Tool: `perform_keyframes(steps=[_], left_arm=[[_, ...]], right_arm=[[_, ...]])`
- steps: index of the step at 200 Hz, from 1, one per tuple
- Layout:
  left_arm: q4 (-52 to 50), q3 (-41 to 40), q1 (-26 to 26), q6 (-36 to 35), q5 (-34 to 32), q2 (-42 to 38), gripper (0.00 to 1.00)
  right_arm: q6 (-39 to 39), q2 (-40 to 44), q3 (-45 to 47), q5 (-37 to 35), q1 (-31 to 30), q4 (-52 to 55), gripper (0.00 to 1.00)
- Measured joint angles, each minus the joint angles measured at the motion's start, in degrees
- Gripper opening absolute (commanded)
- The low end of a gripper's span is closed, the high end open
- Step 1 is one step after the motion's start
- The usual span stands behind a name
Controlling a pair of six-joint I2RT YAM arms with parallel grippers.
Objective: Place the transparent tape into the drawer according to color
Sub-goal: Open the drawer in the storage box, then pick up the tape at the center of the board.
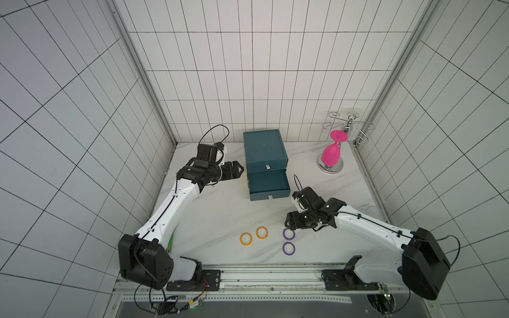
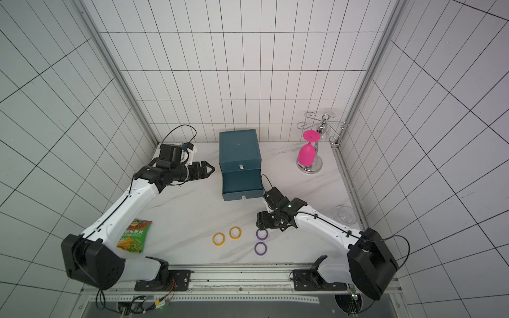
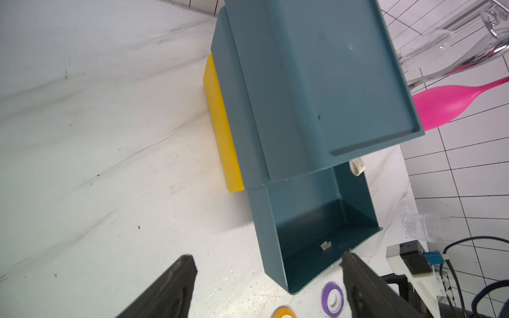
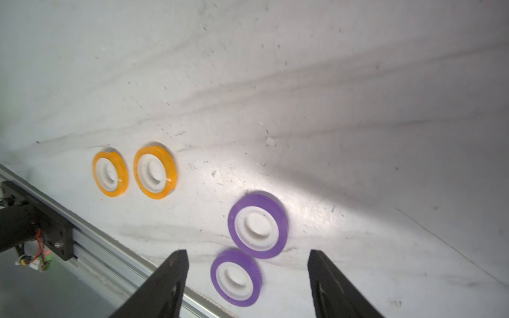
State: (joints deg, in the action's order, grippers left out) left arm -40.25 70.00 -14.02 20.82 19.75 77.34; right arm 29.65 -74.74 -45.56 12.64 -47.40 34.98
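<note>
Right wrist view is showing you the right gripper [image 4: 247, 253] with its fingers spread wide and nothing between them; the frame edge is cutting both fingers off. Two purple tape rings [image 4: 258, 224] [image 4: 236, 276] are lying flat on the table [image 4: 358, 110] just ahead of those fingers, slightly blurred. Two orange tape rings [image 4: 155, 172] [image 4: 110, 173] are lying side by side further off. In both top views the gripper body is overlapping the edge of the farther purple ring, so you cannot tell whether it is touching.

The left gripper [image 3: 268, 257] is hanging beside the cabinet [image 1: 264, 146], jaws likewise spread and holding nothing. The lower drawer [image 1: 268, 184] is standing pulled out. The upper drawer [image 1: 259, 163] is sitting shut, so its contents are hidden from you. A yellow block [image 3: 220, 124] against the cabinet's side is showing plainly in the left wrist view only. The snack bag [image 1: 171, 242] is showing only as a green sliver behind the left arm in the top left view, but plainly in the top right view. A clear cup [image 2: 347, 214] near the right wall is hard to make out.

All four rings are lying near the table's front edge, close to the rail [image 1: 275, 275]. Bare tabletop is lying open between the rings and the drawer front, and between the two arms. The pink glass [image 1: 332, 155] is standing well apart in the far right corner.
</note>
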Motion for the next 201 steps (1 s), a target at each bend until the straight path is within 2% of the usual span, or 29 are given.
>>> perform_keyframes(steps=[67,95,127,201], left_arm=[[-0.7,-9.3,1.8,0.7,1.4,-3.3,0.89],[-0.8,-11.3,1.9,0.7,1.8,-3.3,0.89],[-0.7,-12.4,2.1,0.7,2.4,-3.3,0.90],[-0.6,-13.3,3.6,0.6,4.3,-3.3,0.90]], right_arm=[[-1.5,-4.1,-0.7,-4.6,-2.3,4.7,0.66],[-1.4,-7.1,-2.0,-6.0,-3.8,4.5,0.59],[-1.1,-9.6,-3.0,-6.8,-4.9,4.3,0.52],[-0.4,-15.2,-4.7,-8.4,-7.0,3.7,0.42]])
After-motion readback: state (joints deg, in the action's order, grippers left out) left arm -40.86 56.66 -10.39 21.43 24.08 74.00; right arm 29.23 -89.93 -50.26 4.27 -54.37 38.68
